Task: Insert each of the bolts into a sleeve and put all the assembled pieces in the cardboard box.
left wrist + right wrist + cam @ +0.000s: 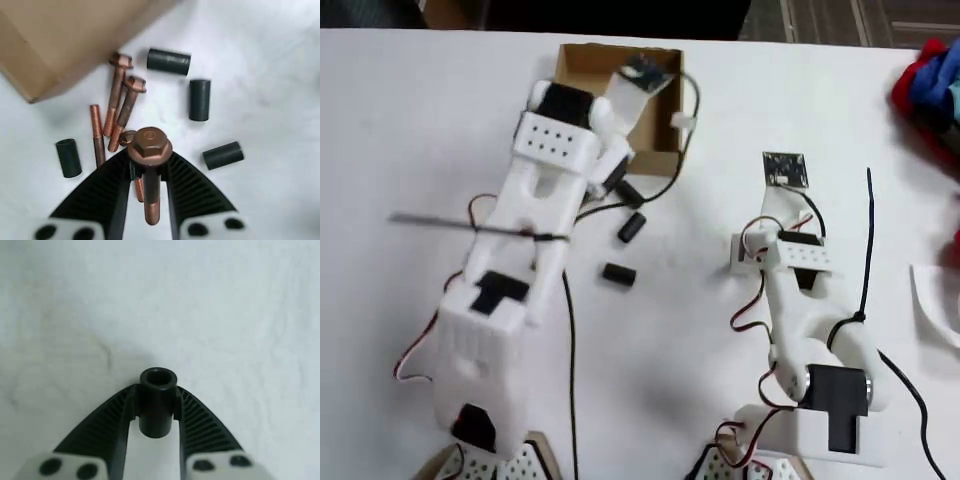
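The left pincer [149,156] grips the copper hex-head bolt [149,144] lengthwise, head at its tips, while the right pincer [157,390], well apart, clamps the black cylindrical sleeve [158,412], open bore at its tips.

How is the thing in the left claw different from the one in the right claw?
The bolt in the left gripper is copper-coloured; the sleeve in the right gripper is black. The bolt has a wide hexagonal head; the sleeve is a plain hollow tube. Both are pinched between ribbed jaws.
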Controlling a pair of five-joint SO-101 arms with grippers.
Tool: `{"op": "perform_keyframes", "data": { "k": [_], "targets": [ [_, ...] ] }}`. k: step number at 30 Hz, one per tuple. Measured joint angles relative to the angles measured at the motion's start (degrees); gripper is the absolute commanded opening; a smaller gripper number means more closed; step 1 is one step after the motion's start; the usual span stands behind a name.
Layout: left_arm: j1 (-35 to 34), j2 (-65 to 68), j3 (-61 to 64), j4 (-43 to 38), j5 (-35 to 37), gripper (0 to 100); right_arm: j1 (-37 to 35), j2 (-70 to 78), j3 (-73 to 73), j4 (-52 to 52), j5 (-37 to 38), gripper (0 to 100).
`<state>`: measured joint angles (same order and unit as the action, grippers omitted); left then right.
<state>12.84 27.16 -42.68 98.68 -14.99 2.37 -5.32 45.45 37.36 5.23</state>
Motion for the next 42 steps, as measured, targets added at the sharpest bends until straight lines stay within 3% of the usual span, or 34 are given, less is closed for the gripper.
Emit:
{"op": "perform_keyframes", "data": {
  "k": [7, 14, 18, 22, 28, 31, 35, 38, 42],
  "targets": [
    [3.52, -19.34, 21.36, -13.10, 2.37, 2, 0.00, 0.00, 0.00, 0.00, 0.00, 2.0],
    [2.73, -45.36, 59.43, -39.91, -0.18, 2, -0.53, 0.00, 0.00, 0.00, 0.00, 2.0],
    [0.18, -51.08, 71.74, -53.36, -1.23, 2, -4.75, 0.00, 0.00, 0.00, 0.00, 2.0],
    [-0.79, -53.63, 76.84, -55.82, -1.23, 3, -10.29, 0.00, 0.35, 0.09, 0.00, 2.0],
    [-3.69, -59.52, 78.86, -50.20, -0.44, 3, -14.95, 0.00, 0.35, -3.08, -0.09, 2.0],
    [-5.01, -62.51, 80.26, -49.85, 3.78, 3, -16.53, -0.09, 1.58, -7.65, -0.09, 2.0],
    [-4.75, -63.38, 88.44, -58.20, 6.59, 3, -17.14, 0.00, 7.12, -18.64, -0.09, 2.0],
    [-5.01, -63.38, 95.30, -66.29, 2.29, 3, -17.32, -0.26, 14.42, -32.62, -0.09, 2.0],
    [-5.36, -63.38, 99.52, -71.47, -4.84, 3, -18.90, -0.70, 26.99, -58.55, -0.09, 2.0]
  ]
}}
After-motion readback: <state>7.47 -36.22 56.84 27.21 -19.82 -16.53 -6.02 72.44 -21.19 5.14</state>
